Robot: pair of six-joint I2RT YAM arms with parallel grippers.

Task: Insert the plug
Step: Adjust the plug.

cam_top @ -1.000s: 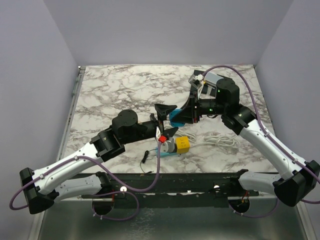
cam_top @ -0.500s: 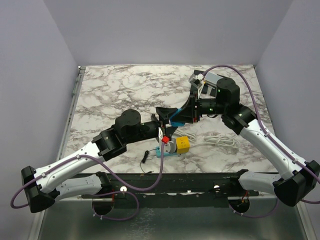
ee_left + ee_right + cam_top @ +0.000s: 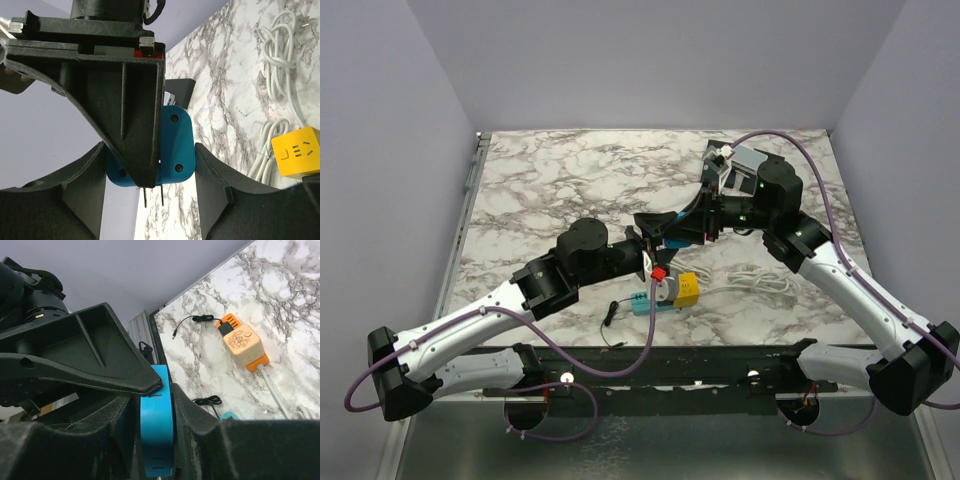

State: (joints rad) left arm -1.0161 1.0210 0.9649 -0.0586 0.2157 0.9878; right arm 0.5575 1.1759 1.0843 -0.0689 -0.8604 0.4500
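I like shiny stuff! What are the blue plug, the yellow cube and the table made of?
Blue plug: likely plastic, smooth matte, moulded rounded corners.
Yellow cube: likely plastic, slightly glossy.
Table: marble-look grey veins, maybe only printed.

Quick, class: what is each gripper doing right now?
Left gripper: closed on the blue plug.
Right gripper: the blue plug sits between its fingers; whether it grips cannot be told.

Left tool (image 3: 656, 240), right tool (image 3: 686, 230) — blue plug (image 3: 674, 243) between
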